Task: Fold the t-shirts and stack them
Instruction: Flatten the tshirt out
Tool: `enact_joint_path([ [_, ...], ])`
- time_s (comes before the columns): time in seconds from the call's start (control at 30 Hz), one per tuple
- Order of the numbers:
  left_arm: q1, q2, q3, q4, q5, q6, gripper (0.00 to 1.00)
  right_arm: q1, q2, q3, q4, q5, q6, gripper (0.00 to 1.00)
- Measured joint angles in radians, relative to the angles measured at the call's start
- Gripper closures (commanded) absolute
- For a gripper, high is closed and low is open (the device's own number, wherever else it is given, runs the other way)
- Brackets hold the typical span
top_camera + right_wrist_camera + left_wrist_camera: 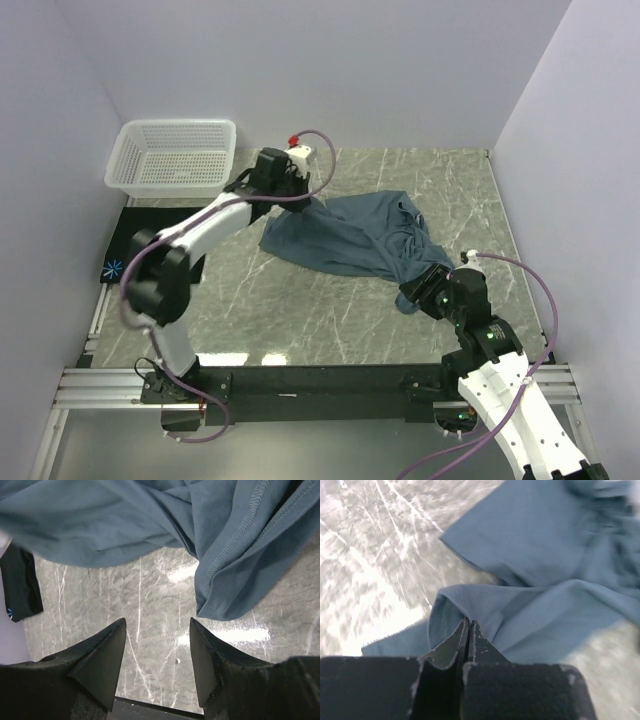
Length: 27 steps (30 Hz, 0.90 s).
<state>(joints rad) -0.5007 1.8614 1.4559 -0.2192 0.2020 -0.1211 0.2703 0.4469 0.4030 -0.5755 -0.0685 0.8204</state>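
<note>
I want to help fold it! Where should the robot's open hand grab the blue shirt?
Probably the stitched hem of the blue shirt, drooping just ahead of the right gripper. Come from the near side, jaws straddling that edge, since the left gripper pinches the far-left end.

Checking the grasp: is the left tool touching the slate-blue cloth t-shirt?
Touching. Left wrist view: left tool pinches a fold of the slate-blue cloth t-shirt.

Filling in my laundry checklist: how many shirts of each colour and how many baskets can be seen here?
Blue shirt: 1
Black shirt: 1
White basket: 1
Total: 3
</note>
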Motion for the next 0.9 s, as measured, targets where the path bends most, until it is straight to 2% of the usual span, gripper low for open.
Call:
enact_joint_path([
  [0.17, -0.038, -0.290, -0.219, 0.022, 0.018, -0.069, 0.97, 0.000, 0.004, 0.001, 0.012, 0.001, -0.004, 0.40],
  [0.37, -0.158, -0.620, -0.600, -0.005, 0.041, -0.210, 0.96, 0.000, 0.024, 0.005, 0.023, 0.016, -0.019, 0.40],
  [0.53, -0.202, -0.830, -0.915, -0.113, 0.043, -0.449, 0.96, 0.000, 0.037, 0.029, 0.025, 0.052, -0.035, 0.40],
  [0.67, -0.213, -1.010, -1.011, -0.266, -0.016, -0.676, 0.93, 0.000, 0.067, 0.054, 0.047, 0.086, -0.045, 0.39],
  [0.77, -0.216, -1.154, -1.004, -0.336, -0.104, -0.820, 0.59, 0.000, 0.125, 0.082, 0.061, 0.119, -0.052, 0.39],
  [0.8, -0.216, -1.195, -0.996, -0.362, -0.148, -0.860, 0.34, 0.000, 0.152, 0.095, 0.067, 0.132, -0.053, 0.38],
  [0.83, -0.216, -1.228, -0.985, -0.388, -0.192, -0.893, 0.29, 0.000, 0.183, 0.113, 0.070, 0.143, -0.053, 0.37],
  [0.9, -0.216, -1.282, -0.956, -0.435, -0.279, -0.953, 0.26, 0.000, 0.241, 0.155, 0.077, 0.167, -0.060, 0.37],
])
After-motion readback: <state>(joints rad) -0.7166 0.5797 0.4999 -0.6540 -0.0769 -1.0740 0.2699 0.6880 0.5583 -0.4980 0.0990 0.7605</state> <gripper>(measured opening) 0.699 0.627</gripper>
